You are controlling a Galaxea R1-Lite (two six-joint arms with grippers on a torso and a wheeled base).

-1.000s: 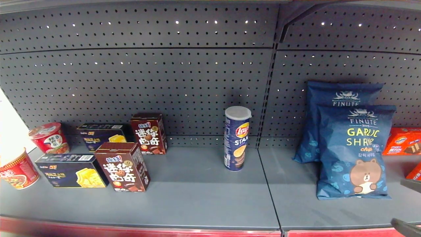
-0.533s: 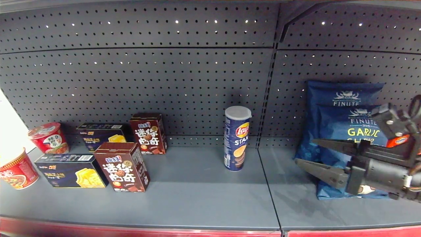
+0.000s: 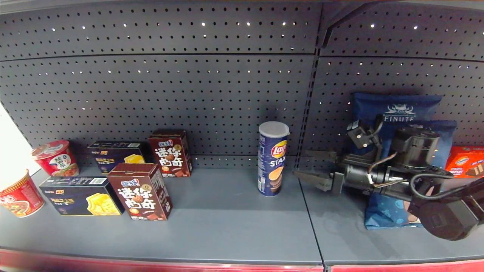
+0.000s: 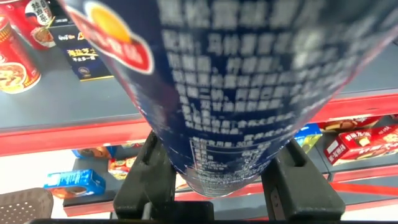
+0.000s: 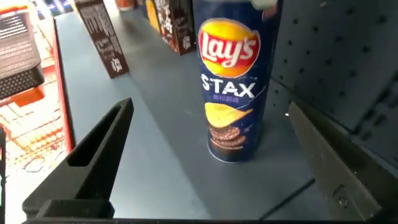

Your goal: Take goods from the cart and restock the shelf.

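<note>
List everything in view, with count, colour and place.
shelf: one, grey.
noodle cups: two, red, shelf's far left.
dark boxes: two, navy, right of the cups.
brown boxes: two, brown, beside the dark boxes.
standing can: one, blue, shelf centre, upright.
snack bags: two, blue, leaning at right.
orange box: one, far right.
held can: one, blue, in left gripper.
left gripper: black, shut on held can.
right gripper: black, open, right of standing can.

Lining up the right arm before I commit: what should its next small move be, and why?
Probably ease the right gripper a little closer to the upright chip can on the shelf, keeping it level. Its jaws stand open, wider than the can, with the tips just short of it. The left gripper is shut on a second can, so this one may need shifting first.
</note>
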